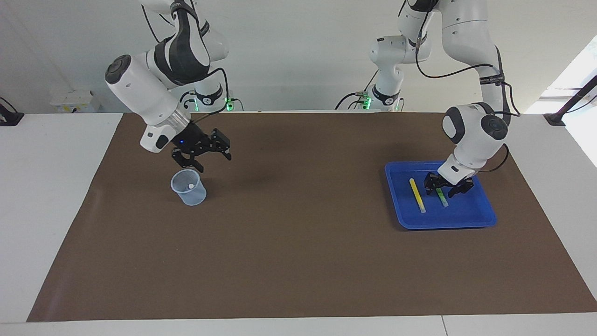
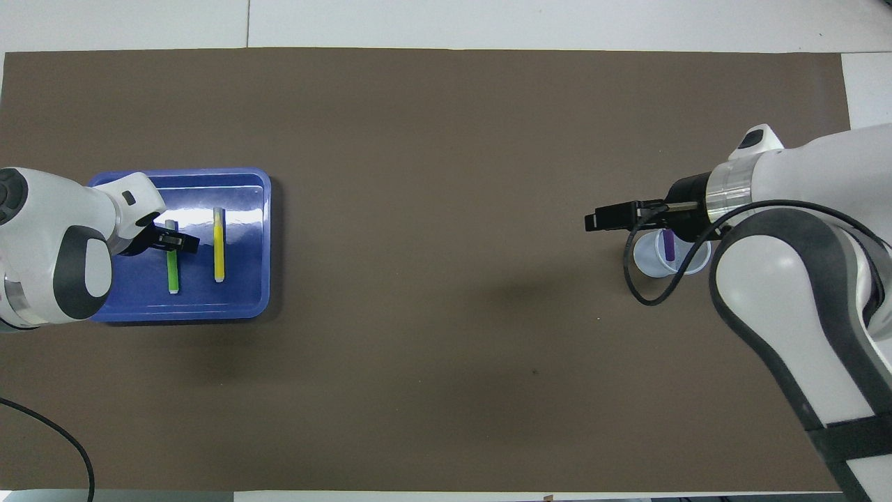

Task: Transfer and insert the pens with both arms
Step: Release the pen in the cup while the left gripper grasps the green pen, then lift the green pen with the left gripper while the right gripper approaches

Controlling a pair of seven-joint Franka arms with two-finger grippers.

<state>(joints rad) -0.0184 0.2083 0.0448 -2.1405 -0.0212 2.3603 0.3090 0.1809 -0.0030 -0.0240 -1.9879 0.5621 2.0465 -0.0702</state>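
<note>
A yellow pen [image 1: 417, 195] [image 2: 219, 244] and a green pen [image 1: 442, 199] [image 2: 172, 272] lie side by side in a blue tray [image 1: 471, 217] [image 2: 240, 296] toward the left arm's end of the table. My left gripper [image 1: 445, 191] [image 2: 180, 242] is low in the tray, open, its fingers on either side of the green pen, toward its end farther from the robots. A purple pen [image 2: 669, 245] stands in a clear plastic cup [image 1: 189, 191] [image 2: 649, 263]; in the facing view only its pale cap [image 1: 190, 186] shows. My right gripper [image 1: 211, 161] [image 2: 598, 222] is open and empty well above the cup and off to its side.
A brown mat [image 1: 298, 224] [image 2: 446, 209] covers the table between the cup and the tray. The white table top shows around it. A black cable [image 2: 637, 286] loops down from the right wrist beside the cup.
</note>
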